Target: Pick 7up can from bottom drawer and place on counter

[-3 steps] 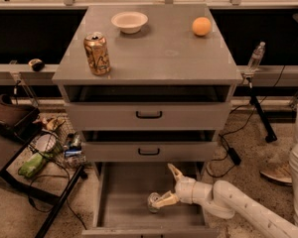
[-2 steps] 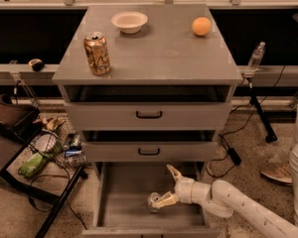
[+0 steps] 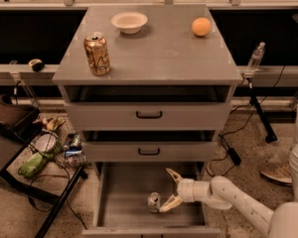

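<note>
The 7up can [image 3: 153, 202], small and silvery, stands on the floor of the open bottom drawer [image 3: 123, 191], near its front middle. My gripper [image 3: 169, 190] reaches into the drawer from the right on a white arm. Its fingers are open, one finger [image 3: 172, 175] up behind and one finger [image 3: 167, 206] low, right next to the can's right side. The can is not between the fingers. The counter [image 3: 159, 53] is the grey cabinet top above.
On the counter stand a gold and brown can [image 3: 97, 53], a white bowl [image 3: 129, 22] and an orange [image 3: 201, 27]. Two upper drawers with black handles [image 3: 149, 115] are shut. A cluttered stand [image 3: 44, 150] is at left, a water bottle [image 3: 255, 58] at right.
The gripper has moved down; it stays open next to the can in the drawer.
</note>
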You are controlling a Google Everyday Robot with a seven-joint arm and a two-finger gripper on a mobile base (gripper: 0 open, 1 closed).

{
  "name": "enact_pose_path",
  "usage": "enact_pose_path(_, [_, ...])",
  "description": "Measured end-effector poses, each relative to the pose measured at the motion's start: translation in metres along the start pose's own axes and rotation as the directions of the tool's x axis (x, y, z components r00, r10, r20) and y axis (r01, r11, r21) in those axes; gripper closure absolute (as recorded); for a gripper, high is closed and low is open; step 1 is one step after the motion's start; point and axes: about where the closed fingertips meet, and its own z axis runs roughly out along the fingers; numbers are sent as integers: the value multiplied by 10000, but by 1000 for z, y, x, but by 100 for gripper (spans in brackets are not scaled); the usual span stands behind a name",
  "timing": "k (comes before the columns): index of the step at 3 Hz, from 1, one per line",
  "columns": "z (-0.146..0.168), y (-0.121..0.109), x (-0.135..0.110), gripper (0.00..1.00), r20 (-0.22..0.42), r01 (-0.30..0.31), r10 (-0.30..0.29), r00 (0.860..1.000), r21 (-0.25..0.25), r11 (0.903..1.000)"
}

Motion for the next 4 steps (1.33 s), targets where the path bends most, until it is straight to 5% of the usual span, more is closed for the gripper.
enact_pose_path(3, [42, 13, 87, 0, 17, -397, 402, 9992, -1285, 9909])
enact_pose_path(4, [52, 15, 99, 18, 246, -600, 646, 9976, -1560, 9859])
